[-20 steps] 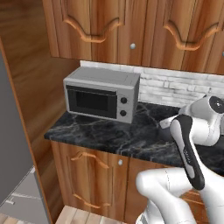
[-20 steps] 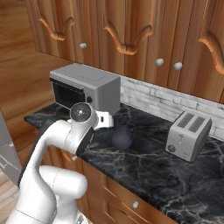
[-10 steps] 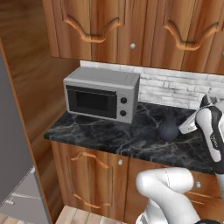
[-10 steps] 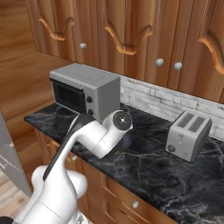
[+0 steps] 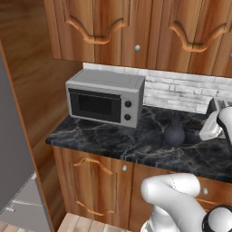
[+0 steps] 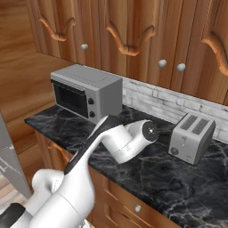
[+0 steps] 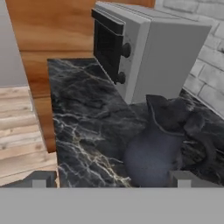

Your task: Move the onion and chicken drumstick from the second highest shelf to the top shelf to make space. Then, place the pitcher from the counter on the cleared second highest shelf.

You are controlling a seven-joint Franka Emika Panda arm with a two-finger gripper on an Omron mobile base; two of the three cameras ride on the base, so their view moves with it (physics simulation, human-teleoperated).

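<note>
The pitcher (image 5: 174, 132), a dark navy jug with a flared rim, stands on the black marble counter (image 5: 108, 138) to the right of the microwave. My white hand (image 5: 210, 128) hovers just right of it at jug height. In the hand view the pitcher (image 7: 155, 153) is close and low, between my two fingertips and nearer the right fingertip (image 7: 183, 178). My gripper (image 7: 111, 180) is open wide and holds nothing. In the right base view my arm (image 6: 120, 142) hides the jug. The onion, the chicken drumstick and both shelves are out of view.
A grey microwave (image 5: 106, 97) stands on the counter left of the jug, close to it. A silver toaster (image 6: 191, 137) sits further right against the brick backsplash. Wooden wall cabinets (image 5: 136, 31) hang above. A grey fridge side (image 5: 13, 149) rises at far left.
My arm has swung right and forward across the counter, bringing the hand down beside the pitcher. The jaws stayed open. The pitcher and the base have not moved.
</note>
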